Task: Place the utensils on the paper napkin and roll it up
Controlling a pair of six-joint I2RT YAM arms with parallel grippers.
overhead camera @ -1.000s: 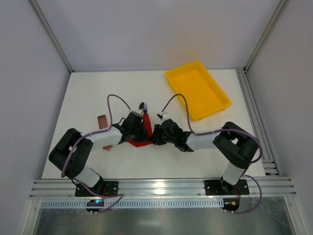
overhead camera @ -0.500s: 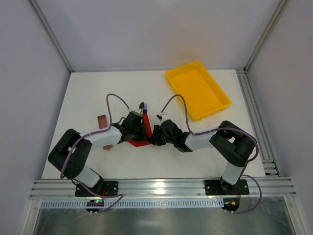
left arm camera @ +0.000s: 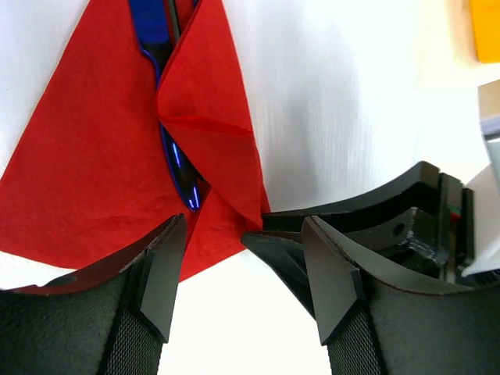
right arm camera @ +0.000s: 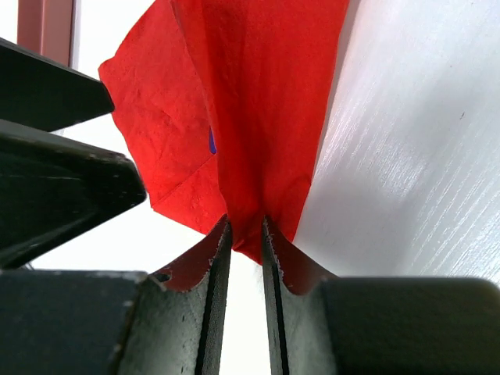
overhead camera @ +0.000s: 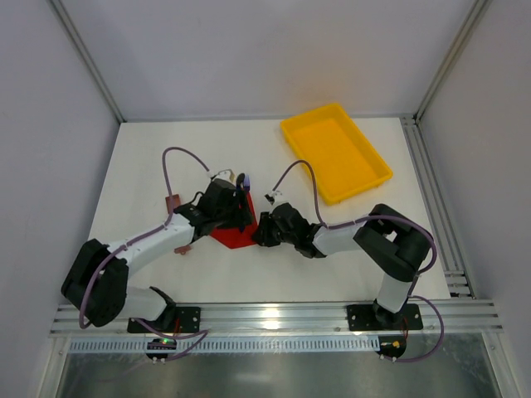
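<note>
The white worktop [overhead camera: 149,157] carries everything. Toward its far right corner sits the yellow tray [overhead camera: 336,153], with its long sides slanted against the worktop's edges. The red paper napkin [overhead camera: 235,235] lies about midway between the left and right edges, nearer to the near edge than to the far one. It is partly folded: in my left wrist view its right flap is turned over the utensils [overhead camera: 241,180]. Their long axis runs from the near edge toward the far edge, a little tilted, and their far ends stick out of the paper toward the far edge. The blue-purple utensil [left arm camera: 176,164] shows glossy inside the fold. The black utensil [left arm camera: 173,19] is only a thin dark strip beside it. A small brownish-red block [overhead camera: 173,204] lies to the left of the napkin, apart from it. My left pincer [left arm camera: 242,234] stands wide at the napkin's near corner and holds nothing. My right pincer [right arm camera: 244,226] is narrow, at the folded near corner of the napkin, its fingers not closed on it.
</note>
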